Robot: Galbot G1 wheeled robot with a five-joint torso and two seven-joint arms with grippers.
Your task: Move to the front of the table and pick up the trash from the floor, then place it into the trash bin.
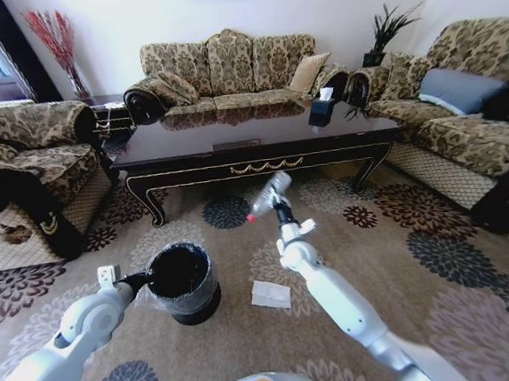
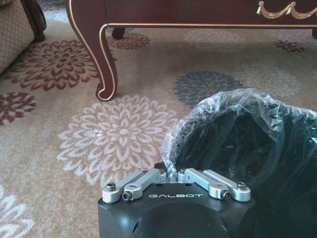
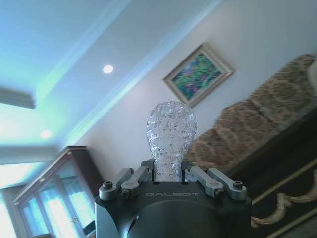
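Note:
My right gripper [image 1: 281,213] is raised over the floor [image 1: 403,258] in front of the table [image 1: 250,142] and is shut on a piece of trash, a clear plastic bottle [image 1: 270,194]. Its knobbly body sticks up between the jaws in the right wrist view, bottle [image 3: 171,130], right gripper [image 3: 168,171]. My left gripper [image 1: 143,279] is shut on the left rim of the black trash bin [image 1: 184,284]. In the left wrist view, that gripper [image 2: 171,174] pinches the clear bag liner at the bin's edge [image 2: 247,134]. More trash, a flat white paper square [image 1: 271,293], lies on the carpet right of the bin.
A patterned sofa [image 1: 226,68] stands behind the table, an armchair [image 1: 21,175] at the left and another sofa [image 1: 462,119] at the right. A dark tissue box [image 1: 321,109] sits on the table. A carved table leg [image 2: 106,64] stands a little beyond the bin.

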